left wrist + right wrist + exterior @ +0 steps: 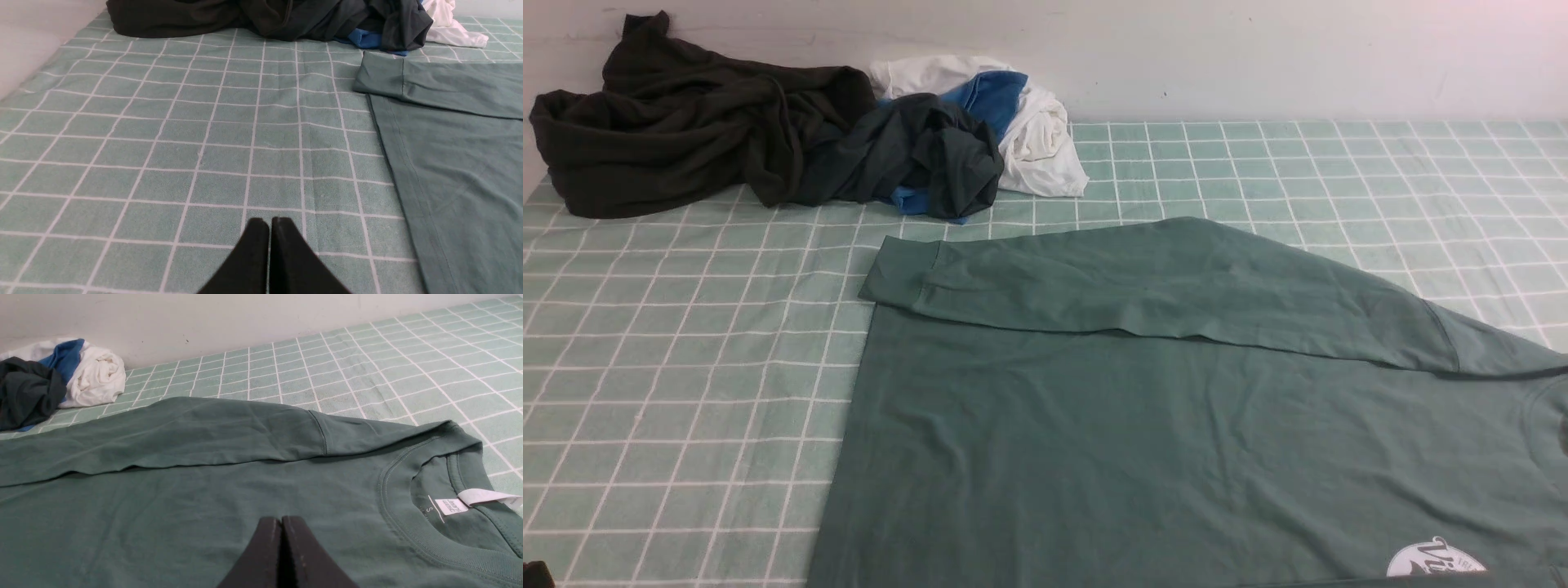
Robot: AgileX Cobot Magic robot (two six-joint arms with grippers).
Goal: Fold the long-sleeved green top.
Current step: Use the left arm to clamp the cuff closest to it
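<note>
Green long-sleeved top (pixel 1176 441): flat, faintly creased jersey; checked cloth (pixel 686 367) beneath.

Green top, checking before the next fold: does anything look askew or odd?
Minor only: the green top lies flat, but the folded sleeve's cuff pokes past the hem, and the white neck label flips out over the collar.

Five garments, two grippers.
One green long-sleeved top (pixel 1176 425); upper left: black-olive garment (pixel 670 122), teal garment (pixel 931 155), blue garment (pixel 992 94), white garment (pixel 1045 147); left gripper (pixel 269 222), right gripper (pixel 281 520).
</note>
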